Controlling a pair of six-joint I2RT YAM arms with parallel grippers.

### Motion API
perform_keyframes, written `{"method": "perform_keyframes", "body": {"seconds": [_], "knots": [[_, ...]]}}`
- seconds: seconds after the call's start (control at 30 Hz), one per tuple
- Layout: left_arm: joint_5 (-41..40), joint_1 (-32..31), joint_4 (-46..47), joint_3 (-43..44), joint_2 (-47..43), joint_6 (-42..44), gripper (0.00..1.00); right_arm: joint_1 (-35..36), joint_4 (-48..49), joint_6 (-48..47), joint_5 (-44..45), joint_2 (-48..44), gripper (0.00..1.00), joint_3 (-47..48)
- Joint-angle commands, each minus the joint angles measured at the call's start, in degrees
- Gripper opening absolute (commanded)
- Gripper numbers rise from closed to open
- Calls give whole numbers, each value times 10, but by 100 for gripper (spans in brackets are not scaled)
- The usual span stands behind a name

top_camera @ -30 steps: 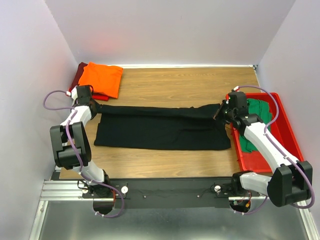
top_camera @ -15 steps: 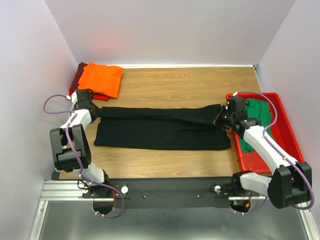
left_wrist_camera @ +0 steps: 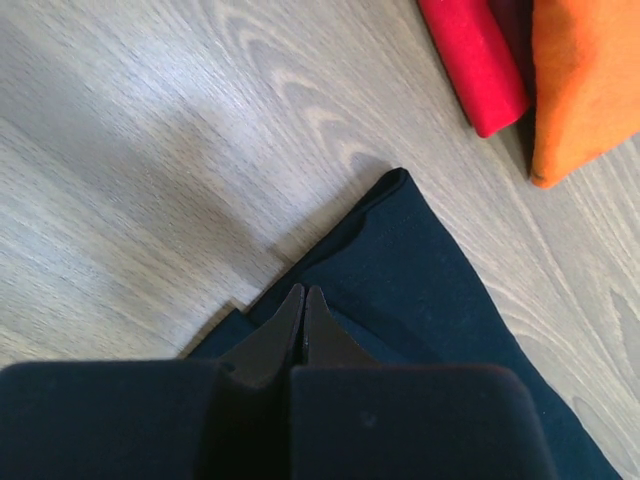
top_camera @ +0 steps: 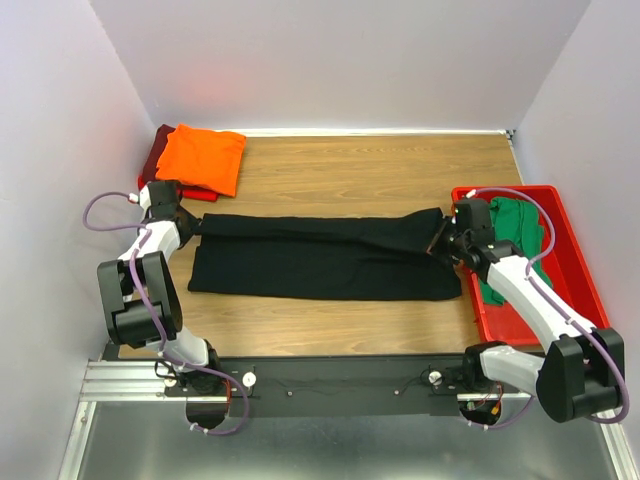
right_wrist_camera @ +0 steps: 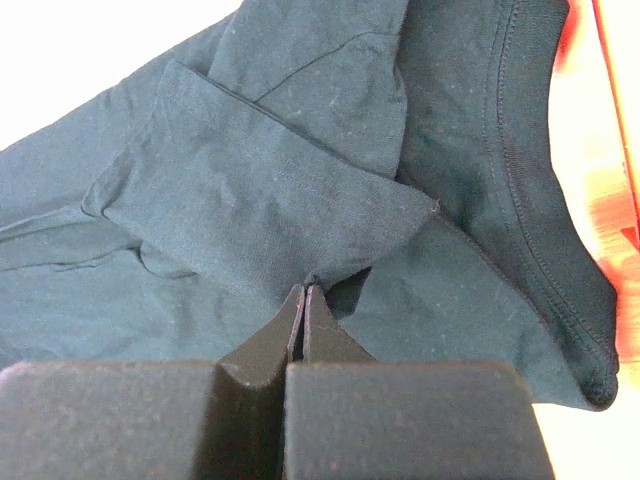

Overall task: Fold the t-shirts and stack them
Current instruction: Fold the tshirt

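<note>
Top view: the black t-shirt (top_camera: 320, 255) is laid across the desk (top_camera: 350, 170), long axis left-right, its far edge pinched at both ends. The orange t-shirt (top_camera: 203, 157) is stacked on the dark red t-shirt (top_camera: 157, 150) behind the left end; the green t-shirt (top_camera: 515, 225) is kept in the red bin (top_camera: 505, 322).
Left wrist: the left fingers (left_wrist_camera: 285, 325) are shut on cloth.
Right wrist: the right fingers (right_wrist_camera: 288, 322) are shut on a fold.

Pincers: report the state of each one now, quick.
Left pincer: closed, pinching the left end of the black t-shirt.
Right pincer: closed, pinching a fold at the right end of the same shirt.
</note>
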Motion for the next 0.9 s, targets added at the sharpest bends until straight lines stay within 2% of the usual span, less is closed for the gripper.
{"method": "perform_keyframes", "body": {"seconds": [0.0,0.73,0.77,0.83,0.87], "knots": [[5,10,8,-7,-19,13,0,0,-17,12,2,-14,0,-11],[34,22,24,-33,-20,21,0,-1,-34,25,-2,-50,2,-51],[35,23,25,-37,-21,22,0,-1,-33,29,-3,-48,12,-54],[56,25,32,-42,-28,25,14,-1,-33,30,-3,-50,28,-58],[67,27,40,-48,-42,27,21,-1,-33,27,-3,-58,42,-57]]}}
